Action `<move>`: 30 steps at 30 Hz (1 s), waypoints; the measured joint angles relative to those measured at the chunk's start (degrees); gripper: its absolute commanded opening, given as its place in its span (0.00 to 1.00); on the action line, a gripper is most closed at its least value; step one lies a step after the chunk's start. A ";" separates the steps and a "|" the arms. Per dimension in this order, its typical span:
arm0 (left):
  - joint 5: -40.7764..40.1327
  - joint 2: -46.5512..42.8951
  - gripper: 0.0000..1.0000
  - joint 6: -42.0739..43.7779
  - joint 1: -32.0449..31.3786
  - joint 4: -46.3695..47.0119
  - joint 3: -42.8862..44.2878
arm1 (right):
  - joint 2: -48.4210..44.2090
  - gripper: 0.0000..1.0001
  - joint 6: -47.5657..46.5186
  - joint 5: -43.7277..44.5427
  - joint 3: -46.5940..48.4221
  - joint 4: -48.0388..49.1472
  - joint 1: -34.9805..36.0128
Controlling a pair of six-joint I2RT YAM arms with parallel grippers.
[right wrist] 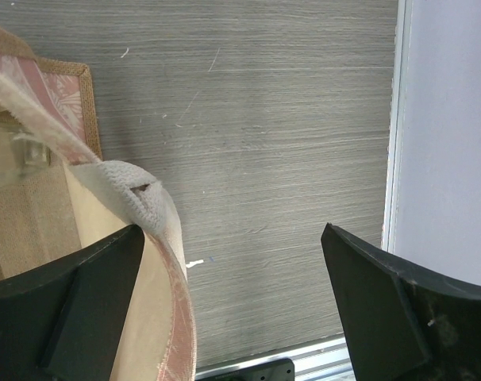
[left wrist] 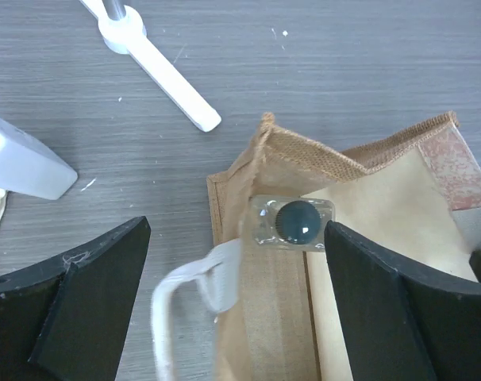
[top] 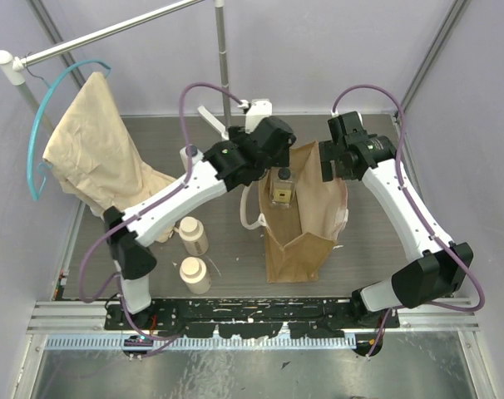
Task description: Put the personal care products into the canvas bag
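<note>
Personal care products, quick count: four in view. One dark-capped rectangular bottle (left wrist: 294, 222) is already inside the canvas bag (top: 298, 241), standing cap-up in a far corner of the mouth. Two cream cylinders (top: 192, 235) (top: 195, 274) sit on the desk (top: 231, 258) to the left of the bag, near the left arm's base. The fourth one, a white bottle, is on the desk too, partly hidden behind the left arm.

The left gripper (left wrist: 236, 230) hangs right over that bottle with its jaws spread wide and nothing in them, which reads like a drop-off spot. The right gripper (right wrist: 232, 238) is also wide and empty, parked at the bag's rim with the strap (right wrist: 137, 198) by one finger. My guess is it's steadying the mouth.
</note>
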 measured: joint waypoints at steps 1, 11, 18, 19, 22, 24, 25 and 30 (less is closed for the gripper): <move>0.24 -2.47 0.98 -0.13 0.42 1.92 -2.58 | 0.22 1.00 -0.07 -0.04 0.00 0.00 0.00; -0.52 -10.32 0.98 1.77 5.95 3.80 -4.59 | 1.92 1.00 -0.55 -0.39 0.17 0.20 0.00; -6.69 -2.69 0.98 -4.94 9.68 -17.35 20.55 | 2.47 1.00 -0.70 -0.42 0.61 0.17 0.00; -6.40 -2.40 0.98 -6.47 11.04 -19.93 21.24 | 2.51 1.00 -0.70 -0.42 0.61 0.17 0.00; -3.50 -2.32 0.98 -11.54 16.68 -26.84 19.45 | 2.51 1.00 -0.68 -0.39 0.61 0.17 0.00; -0.92 -2.34 0.98 -14.21 20.52 -29.70 16.50 | 2.51 1.00 -0.68 -0.37 0.61 0.17 0.00; 0.28 -2.34 0.98 -15.13 22.21 -30.88 14.86 | 2.51 1.00 -0.66 -0.37 0.61 0.15 0.00; 2.93 -2.32 0.98 -11.30 26.62 -32.85 9.33 | 2.51 1.00 -0.44 -0.35 0.61 0.15 0.00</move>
